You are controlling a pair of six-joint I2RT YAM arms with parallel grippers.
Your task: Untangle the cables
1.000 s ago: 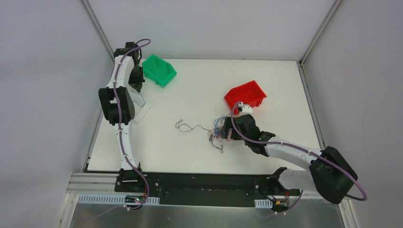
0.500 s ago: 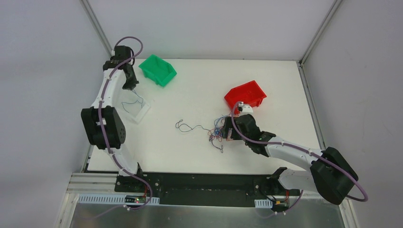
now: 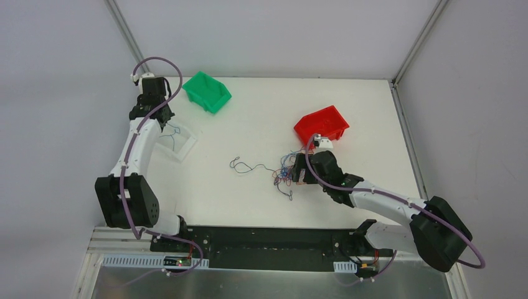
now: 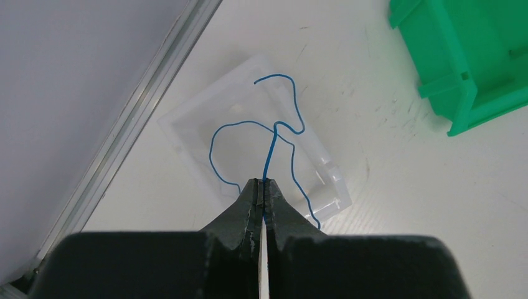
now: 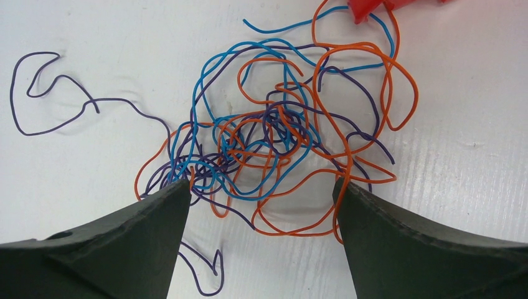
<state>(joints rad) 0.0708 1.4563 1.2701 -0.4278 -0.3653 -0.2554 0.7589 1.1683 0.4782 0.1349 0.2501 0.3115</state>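
Evidently light, limp and snag-prone, the cables [image 5: 274,143] lie tangled just ahead between the spread jaws of the right gripper [image 5: 261,187], probably best pinched at an outer loop, while the left gripper [image 4: 263,187] is clamped on one blue strand [image 4: 274,140].

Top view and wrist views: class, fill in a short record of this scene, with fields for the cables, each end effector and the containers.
Tangle: orange, blue and purple cables, knotted together, close to the red bin
Separated wire: one blue wire, over the clear tray
Left end effector: shut on the blue wire
Right end effector: open, one finger on each side of the tangle's near edge
Green bin: far left, near the clear tray
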